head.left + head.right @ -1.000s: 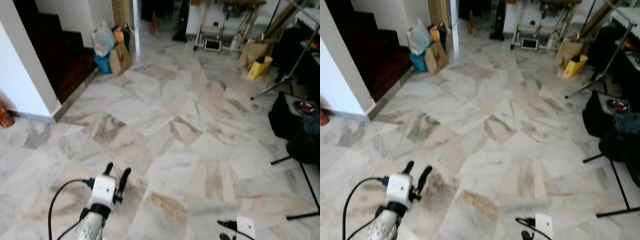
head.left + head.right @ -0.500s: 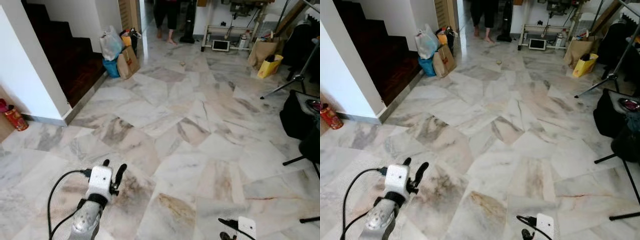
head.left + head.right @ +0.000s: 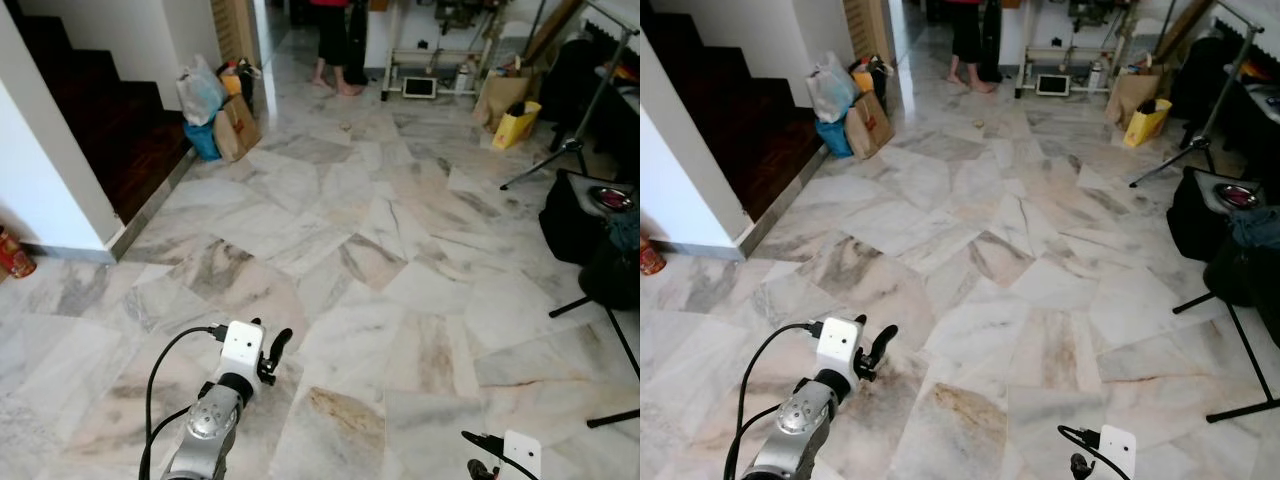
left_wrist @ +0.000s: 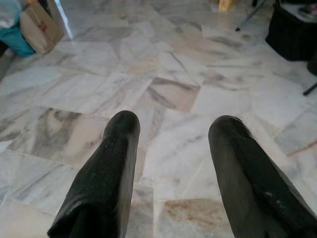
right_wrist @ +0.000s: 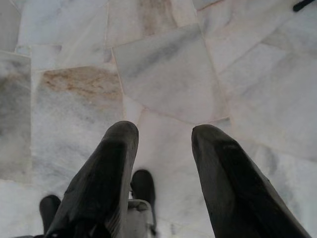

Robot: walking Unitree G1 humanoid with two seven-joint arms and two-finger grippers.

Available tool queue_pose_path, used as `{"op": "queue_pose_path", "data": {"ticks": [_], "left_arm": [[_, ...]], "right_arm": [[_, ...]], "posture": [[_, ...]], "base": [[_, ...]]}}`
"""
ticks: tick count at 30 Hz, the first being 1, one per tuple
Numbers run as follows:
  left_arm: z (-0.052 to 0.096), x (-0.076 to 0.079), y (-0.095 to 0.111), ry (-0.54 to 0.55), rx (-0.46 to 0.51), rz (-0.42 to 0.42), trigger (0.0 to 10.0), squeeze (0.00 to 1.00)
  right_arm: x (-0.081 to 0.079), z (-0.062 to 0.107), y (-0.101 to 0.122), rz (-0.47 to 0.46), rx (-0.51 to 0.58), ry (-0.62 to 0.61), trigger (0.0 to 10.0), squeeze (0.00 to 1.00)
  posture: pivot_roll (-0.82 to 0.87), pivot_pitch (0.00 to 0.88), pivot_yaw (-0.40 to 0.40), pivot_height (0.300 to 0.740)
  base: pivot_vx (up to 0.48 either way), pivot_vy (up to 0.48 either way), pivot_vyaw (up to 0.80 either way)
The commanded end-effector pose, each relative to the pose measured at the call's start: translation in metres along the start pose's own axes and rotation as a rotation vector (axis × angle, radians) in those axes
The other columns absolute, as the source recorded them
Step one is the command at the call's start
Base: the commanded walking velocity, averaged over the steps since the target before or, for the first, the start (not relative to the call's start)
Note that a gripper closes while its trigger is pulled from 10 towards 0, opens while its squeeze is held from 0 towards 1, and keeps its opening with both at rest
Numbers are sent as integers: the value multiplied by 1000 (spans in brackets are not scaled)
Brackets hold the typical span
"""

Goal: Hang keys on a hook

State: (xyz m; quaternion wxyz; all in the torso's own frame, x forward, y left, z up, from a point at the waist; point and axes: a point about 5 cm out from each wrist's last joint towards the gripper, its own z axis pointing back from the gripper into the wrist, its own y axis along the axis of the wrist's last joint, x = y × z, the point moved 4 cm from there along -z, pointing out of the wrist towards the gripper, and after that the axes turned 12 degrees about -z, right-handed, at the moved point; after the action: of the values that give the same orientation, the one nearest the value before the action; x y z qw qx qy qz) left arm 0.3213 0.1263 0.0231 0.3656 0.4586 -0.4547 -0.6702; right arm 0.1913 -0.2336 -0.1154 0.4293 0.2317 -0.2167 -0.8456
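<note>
Above veined marble floor: left gripper and right gripper, matte black fingers spread, empty.

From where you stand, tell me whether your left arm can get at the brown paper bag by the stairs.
Probably not. The left gripper hangs open low in front, and the brown paper bag sits far across bare marble floor; you'd need to walk closer.

Left arm: silver, rounded joint, white boxy wrist block, looping black cable.
Left end effector: two long black fingers.
Right end effector: matching black fingers.
</note>
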Motion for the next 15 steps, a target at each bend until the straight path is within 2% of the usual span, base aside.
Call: {"op": "queue_pose_path", "data": {"ticks": [1, 5, 6, 7, 8, 9, 10, 15], "left_arm": [[-2, -1, -5, -10, -30, 1, 10000, 0], [-3, -3, -5, -11, -35, 0, 10000, 0], [-5, -8, -6, 0, -46, 9, 10000, 0], [-4, -18, -19, 34, -107, 52, 10000, 0], [-4, -18, -19, 34, -107, 52, 10000, 0], [-2, -28, -30, 71, -161, 117, 10000, 0], [13, -45, -60, 169, -294, 250, 10000, 0], [17, -47, -68, 190, -324, 287, 10000, 0]], "right_arm": [[-3, 0, -2, -21, 6, -2, 10000, 0], [-6, 0, -2, -20, 6, 1, 10000, 0], [-9, -2, 6, -21, 14, 6, 10000, 0], [-17, -4, 14, -16, 19, 25, 10000, 0], [-17, -4, 14, -16, 19, 25, 10000, 0], [-26, -6, 19, -12, 18, 40, 10000, 0], [-40, -8, 22, -2, 8, 62, 10000, 0], [-42, -8, 22, 0, 4, 65, 10000, 0]], "posture": [[-3, 0, 48, 740], [-8, 0, 49, 740], [-21, 0, 51, 740], [-11, 0, 31, 740], [-11, 0, 31, 740], [0, 0, 20, 740], [41, 0, 8, 740], [41, 0, 8, 740]], "base": [[0, 0, 0], [0, 0, 0], [0, 0, 0], [0, 0, 0], [0, 0, 0], [0, 0, 0], [0, 0, 0], [0, 0, 0]]}}
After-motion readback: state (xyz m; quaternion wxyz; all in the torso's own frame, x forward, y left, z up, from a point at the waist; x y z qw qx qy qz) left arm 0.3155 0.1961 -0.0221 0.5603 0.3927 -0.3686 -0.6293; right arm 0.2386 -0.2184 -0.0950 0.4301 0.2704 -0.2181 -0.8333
